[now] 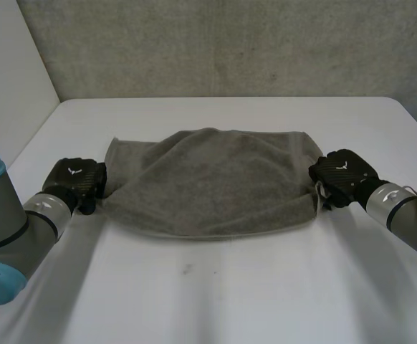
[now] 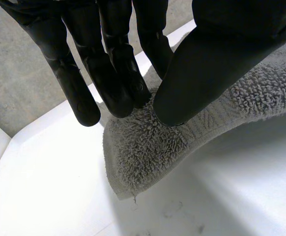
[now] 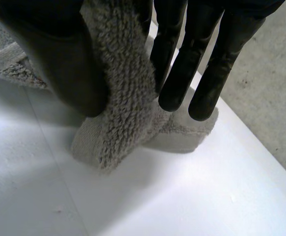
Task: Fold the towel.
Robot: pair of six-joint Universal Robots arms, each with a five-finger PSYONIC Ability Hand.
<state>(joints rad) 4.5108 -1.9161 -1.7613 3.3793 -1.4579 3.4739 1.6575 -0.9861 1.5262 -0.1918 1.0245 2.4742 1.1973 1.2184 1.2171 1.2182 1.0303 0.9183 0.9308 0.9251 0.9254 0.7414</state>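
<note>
Head view: a grey terry-cloth towel (image 1: 216, 183) lies bunched at the middle of a white flat table (image 1: 230, 294), its far edge rounded and its near edge curved; it appears to be doubled over, though the layers cannot be told apart with certainty here. The left hand (image 1: 76, 183) sits at one side edge of the towel, the right hand (image 1: 341, 175) at the opposite side edge, by the near corner; the cloth spans the space between the two hands. A rough grey concrete wall (image 1: 230, 43) stands behind the table. Left wrist view: the left hand's fingers (image 2: 111, 73) are straight and slightly spread, with the thumb (image 2: 207, 69) bearing down on the towel (image 2: 143, 152) opposite them, so the cloth's edge is pinched between thumb and fingertips. A rounded corner of towel projects just past the fingertips, and the edge leading away from the thumb arches clear of the table (image 2: 49, 196). Right wrist view: the right hand's fingers (image 3: 182, 69) are straight and side by side, the thumb (image 3: 59, 59) opposite, with a thick fold of towel (image 3: 118, 98) pinched between them. The fold runs down past the fingertips and its end rests on the table (image 3: 182, 196) directly beneath them.
</note>
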